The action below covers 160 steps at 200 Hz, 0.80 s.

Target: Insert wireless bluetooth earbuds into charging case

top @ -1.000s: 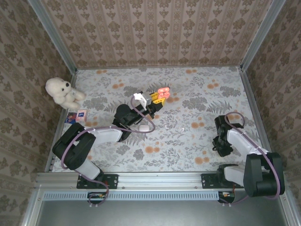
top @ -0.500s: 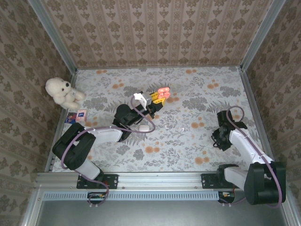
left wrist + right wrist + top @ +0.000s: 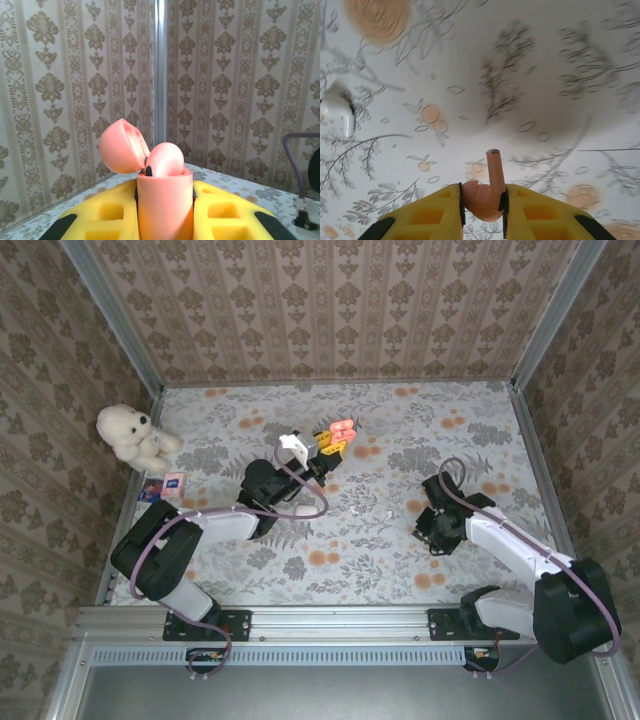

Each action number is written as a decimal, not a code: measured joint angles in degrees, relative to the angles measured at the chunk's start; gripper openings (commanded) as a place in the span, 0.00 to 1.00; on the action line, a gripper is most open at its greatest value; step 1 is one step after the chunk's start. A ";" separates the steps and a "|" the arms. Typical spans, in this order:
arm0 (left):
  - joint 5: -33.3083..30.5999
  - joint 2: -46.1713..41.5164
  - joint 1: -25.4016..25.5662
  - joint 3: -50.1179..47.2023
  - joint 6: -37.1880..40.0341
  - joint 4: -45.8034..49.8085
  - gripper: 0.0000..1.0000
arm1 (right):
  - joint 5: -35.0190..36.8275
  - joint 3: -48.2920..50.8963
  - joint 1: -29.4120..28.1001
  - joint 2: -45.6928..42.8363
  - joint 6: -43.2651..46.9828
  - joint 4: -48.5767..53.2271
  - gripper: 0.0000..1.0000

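Case (image 3: 165, 192): orange-pink, lid open, gripped upright by left tool (image 3: 165, 216) above bench (image 3: 400, 440) | Earbud (image 3: 487, 192): orange-red, pinched in right tool (image 3: 482, 206), stem outward | Advised: align stem over case well, seat slowly.

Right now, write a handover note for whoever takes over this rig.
Left jaws: shut on the pink case, lid open; a pink bud seems seated inside.
Right jaws: shut on an orange bud, stem pointing forward.
A white bud lies loose on the table.
Done: case open, orange bud picked up.
Left: seat it in the case; white bud untouched.
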<state>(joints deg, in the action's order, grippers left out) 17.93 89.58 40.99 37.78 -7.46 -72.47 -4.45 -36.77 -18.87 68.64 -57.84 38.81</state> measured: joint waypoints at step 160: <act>-1.05 3.65 -0.92 3.56 -0.46 0.04 0.00 | 8.94 -3.89 -0.61 13.90 -25.29 -16.41 0.25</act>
<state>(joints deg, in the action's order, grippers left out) 16.88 93.23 40.07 41.34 -7.92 -72.42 4.49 -40.66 -19.49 82.54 -83.13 22.39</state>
